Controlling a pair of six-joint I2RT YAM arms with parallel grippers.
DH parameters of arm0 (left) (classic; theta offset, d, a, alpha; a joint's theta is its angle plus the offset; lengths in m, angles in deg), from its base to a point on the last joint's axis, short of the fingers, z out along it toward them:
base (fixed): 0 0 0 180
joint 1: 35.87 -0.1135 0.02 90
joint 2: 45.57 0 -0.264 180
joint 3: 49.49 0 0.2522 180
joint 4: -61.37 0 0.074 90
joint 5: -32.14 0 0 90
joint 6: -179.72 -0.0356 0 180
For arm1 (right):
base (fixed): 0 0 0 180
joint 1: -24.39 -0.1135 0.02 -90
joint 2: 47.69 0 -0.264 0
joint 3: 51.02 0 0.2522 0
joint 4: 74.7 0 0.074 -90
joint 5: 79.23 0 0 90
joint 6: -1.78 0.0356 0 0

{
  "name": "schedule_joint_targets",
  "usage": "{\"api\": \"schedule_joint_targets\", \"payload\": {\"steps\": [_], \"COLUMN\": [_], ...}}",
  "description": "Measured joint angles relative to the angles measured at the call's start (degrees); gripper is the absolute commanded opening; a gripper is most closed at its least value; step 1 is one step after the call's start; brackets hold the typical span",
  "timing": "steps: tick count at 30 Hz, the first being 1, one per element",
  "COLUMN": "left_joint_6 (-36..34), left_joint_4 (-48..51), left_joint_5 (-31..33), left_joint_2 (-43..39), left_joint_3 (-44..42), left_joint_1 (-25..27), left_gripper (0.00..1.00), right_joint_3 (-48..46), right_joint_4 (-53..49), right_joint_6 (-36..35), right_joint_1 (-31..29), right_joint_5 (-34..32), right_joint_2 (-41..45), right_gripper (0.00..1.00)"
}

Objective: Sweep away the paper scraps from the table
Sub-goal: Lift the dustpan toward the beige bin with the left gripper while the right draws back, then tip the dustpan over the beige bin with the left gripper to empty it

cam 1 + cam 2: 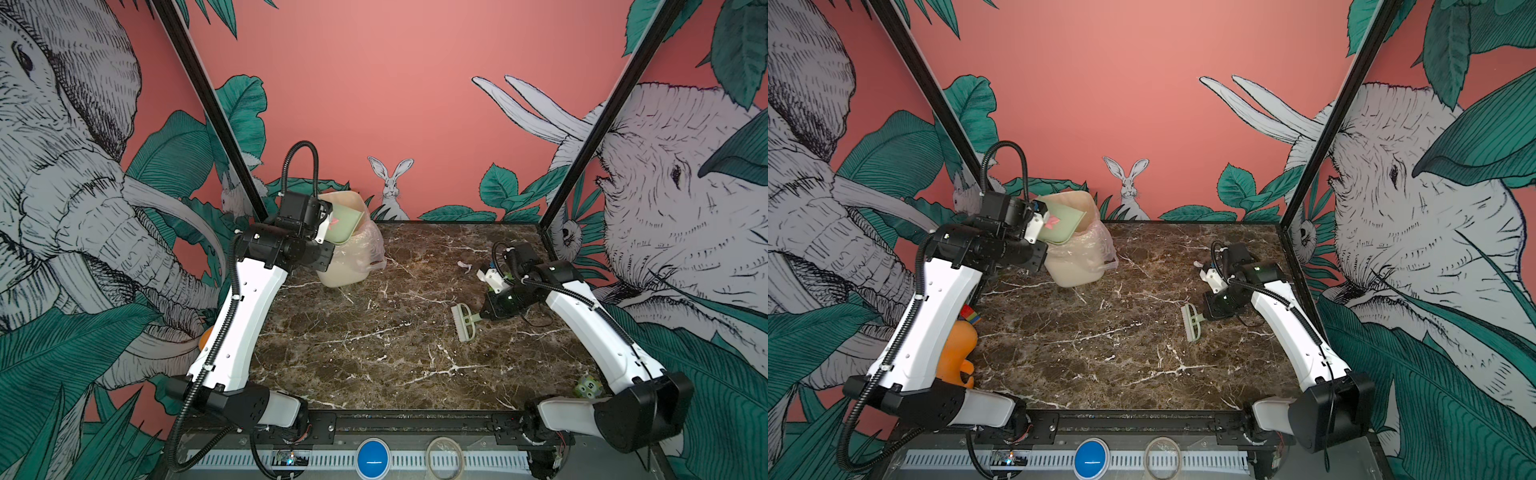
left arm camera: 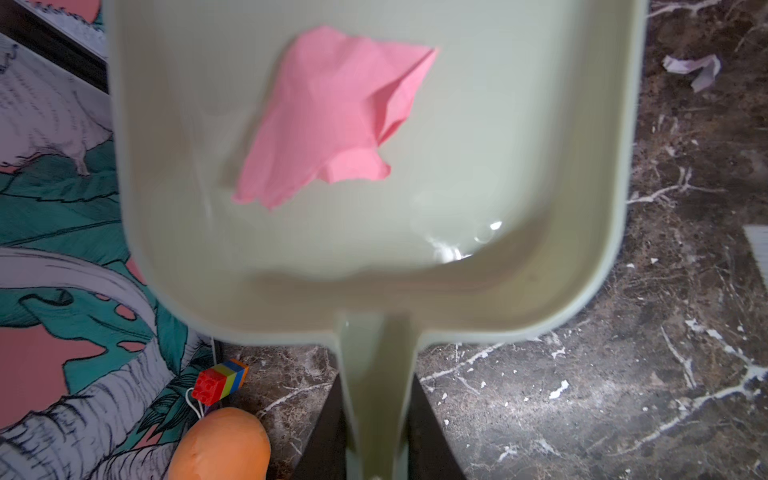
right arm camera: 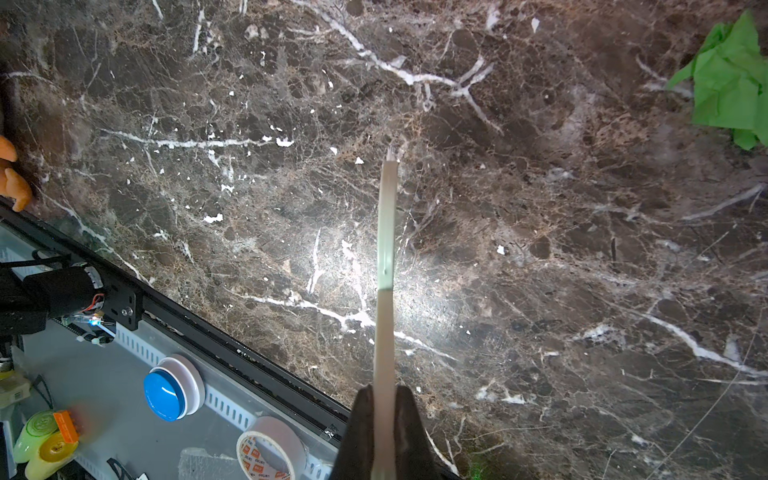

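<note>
My left gripper [image 2: 376,399] is shut on the handle of the pale green dustpan [image 1: 347,224], which it holds tilted over the cream bin [image 1: 349,270] at the table's [image 1: 374,353] back left. A pink paper scrap [image 2: 332,120] lies in the pan, also seen in a top view as a pink scrap [image 1: 1052,222]. My right gripper [image 3: 384,395] is shut on the handle of the pale green brush [image 1: 464,322], low over the table's right side. A white scrap [image 1: 464,266] lies behind it. A green scrap [image 3: 731,83] shows in the right wrist view.
A clear liner [image 1: 370,245] hangs over the bin. An orange toy [image 1: 957,349] and a coloured brick block [image 2: 220,380] sit at the left edge. A green toy [image 1: 588,388] lies front right. A tape roll [image 1: 445,457] and a blue button [image 1: 372,459] sit beyond the front frame.
</note>
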Motion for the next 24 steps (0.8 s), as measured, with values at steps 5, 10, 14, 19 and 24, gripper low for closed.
{"api": "schedule_joint_targets", "payload": {"steps": [5,10,14,19,24], "left_joint_6": [-2.86,-7.13,-10.29,-14.12,-18.69], "left_joint_4": [0.79,2.69,3.61,4.04,2.1], "left_joint_5": [1.18,7.1,11.89,18.99,27.28], "left_joint_2": [2.05,8.66,13.7,17.29,17.4], "left_joint_3": [5.11,12.57,14.08,14.01,11.98], "left_joint_1": [-4.37,-5.29,-5.29,-4.79,-2.36], "left_gripper": [0.16,0.17,0.17,0.16,0.14], "right_joint_3": [0.0,0.42,1.09,1.55,1.55], "right_joint_4": [-0.04,-0.92,-1.79,-2.27,-2.64], "right_joint_6": [-0.22,-1.05,-1.49,-1.57,-1.73], "right_joint_1": [0.0,0.0,0.0,0.0,0.0], "right_joint_5": [0.13,0.13,0.11,0.11,0.11], "right_joint_2": [0.0,-0.22,-0.26,-0.33,-0.79], "right_gripper": [0.0,0.0,0.0,0.0,0.0]}}
